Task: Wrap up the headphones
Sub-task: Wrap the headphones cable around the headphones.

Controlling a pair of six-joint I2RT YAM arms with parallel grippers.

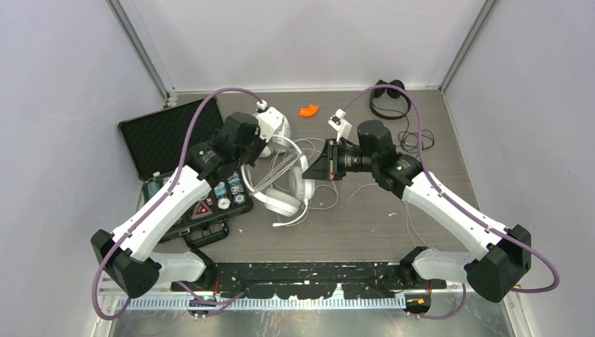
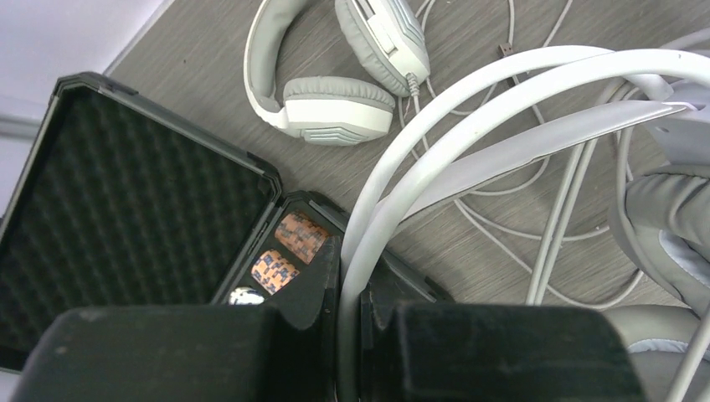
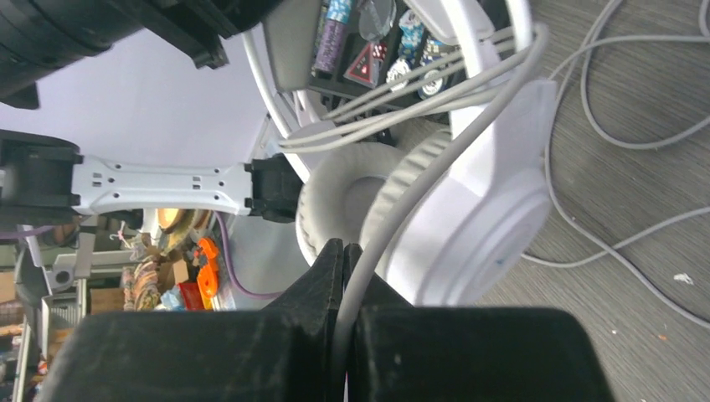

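Item: white headset (image 1: 286, 200), centre of table (image 1: 365, 225), beside open case (image 1: 165, 137).
My left gripper (image 2: 350, 289): clamped on its headband (image 2: 469, 109).
My right gripper (image 3: 343, 260): pinched shut on white cable (image 3: 419, 188), close by earcup (image 3: 494, 226).
Pale grey headset (image 2: 335, 105): just behind.
Black headset (image 1: 390, 98): far right corner, well apart.
Hazards: thin cable sliding out of pinch under tension; loose loops snagging grey headset's cable, dragging it along.
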